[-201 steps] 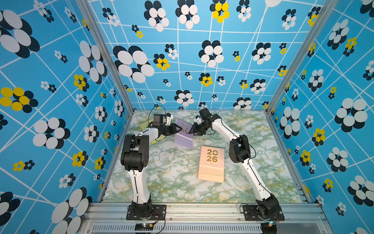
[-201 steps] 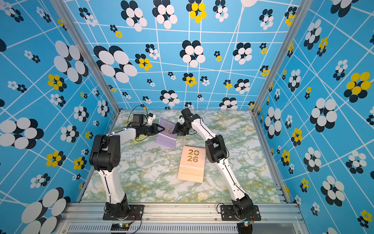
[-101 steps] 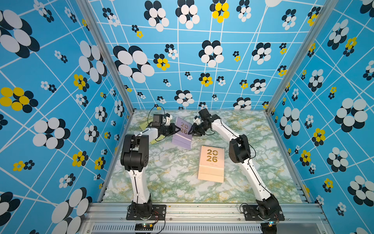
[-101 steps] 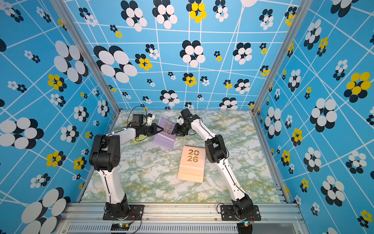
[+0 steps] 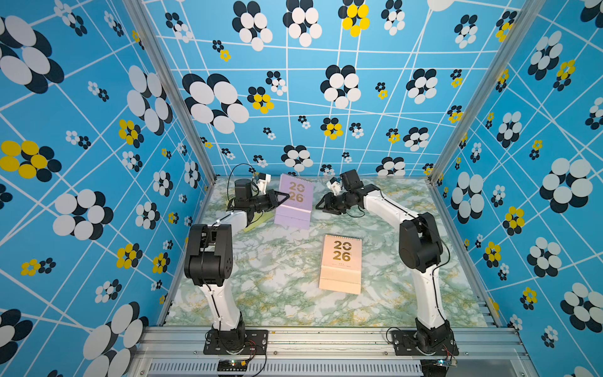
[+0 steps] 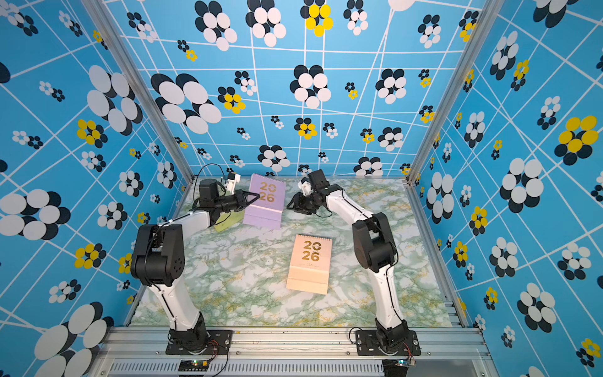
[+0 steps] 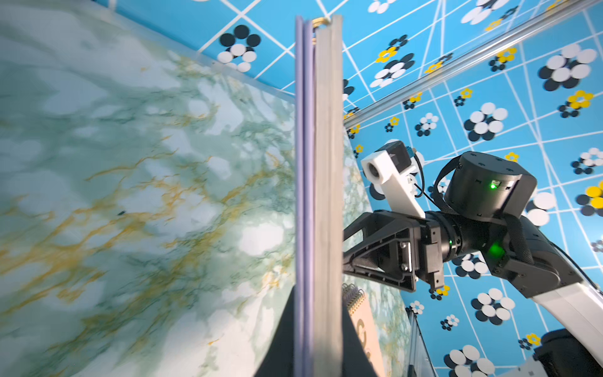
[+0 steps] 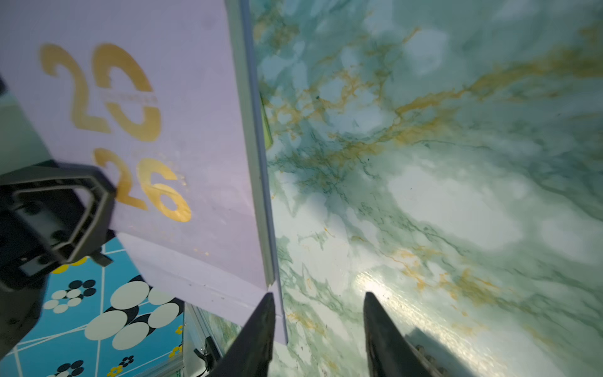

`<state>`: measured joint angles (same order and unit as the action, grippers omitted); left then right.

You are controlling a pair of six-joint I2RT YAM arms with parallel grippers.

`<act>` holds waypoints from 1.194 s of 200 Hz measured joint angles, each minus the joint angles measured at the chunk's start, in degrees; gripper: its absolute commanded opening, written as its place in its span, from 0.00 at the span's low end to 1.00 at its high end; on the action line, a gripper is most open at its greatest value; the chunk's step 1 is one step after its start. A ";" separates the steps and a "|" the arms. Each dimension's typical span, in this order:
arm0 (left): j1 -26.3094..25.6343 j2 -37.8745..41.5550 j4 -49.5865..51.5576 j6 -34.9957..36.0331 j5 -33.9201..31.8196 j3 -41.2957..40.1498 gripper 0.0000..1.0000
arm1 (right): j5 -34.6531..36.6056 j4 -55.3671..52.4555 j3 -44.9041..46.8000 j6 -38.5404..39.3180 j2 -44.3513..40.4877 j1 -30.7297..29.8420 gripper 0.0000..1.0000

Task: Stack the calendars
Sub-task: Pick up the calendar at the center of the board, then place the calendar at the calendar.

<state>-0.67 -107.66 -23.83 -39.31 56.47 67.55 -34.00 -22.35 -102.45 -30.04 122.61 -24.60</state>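
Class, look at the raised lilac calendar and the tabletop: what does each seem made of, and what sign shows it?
Lilac calendar: matte card covers around a grey paper page block, seen edge-on; gold, seemingly metal binding ring; foil-like gold numerals. Tabletop: likely printed marble-pattern laminate or film, hard to confirm; smooth, slightly glossy, with a glare patch.

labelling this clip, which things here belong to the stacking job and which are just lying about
job: lilac calendar in left fingers; peach calendar; yellow-green calendar
lying about: nothing loose, only table and walls
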 measured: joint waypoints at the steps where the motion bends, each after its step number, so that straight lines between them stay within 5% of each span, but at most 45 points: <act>1: 0.00 0.09 -0.26 -0.20 0.13 -0.07 0.00 | -0.07 0.20 0.20 0.02 -0.26 0.07 0.48; 42: -0.22 0.63 -6.12 -4.31 2.78 -0.79 0.00 | -3.85 12.50 7.91 -1.55 -8.09 0.94 0.48; 172: -2.05 0.63 -20.76 -15.32 7.48 -2.40 0.00 | -11.30 33.29 12.72 -10.03 -4.31 0.33 0.47; 205: -2.05 0.63 -24.57 -18.82 7.41 -3.23 0.00 | -12.70 35.10 9.97 -11.37 -2.97 -0.87 0.39; 239: -1.68 0.63 -27.08 -20.55 7.15 -3.32 0.00 | -14.27 38.25 9.20 -14.03 -2.95 -1.07 0.19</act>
<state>-2.35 -107.02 -50.92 -59.86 63.61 64.23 -48.27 15.90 -93.25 -44.07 119.66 -25.67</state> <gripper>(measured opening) 0.139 0.243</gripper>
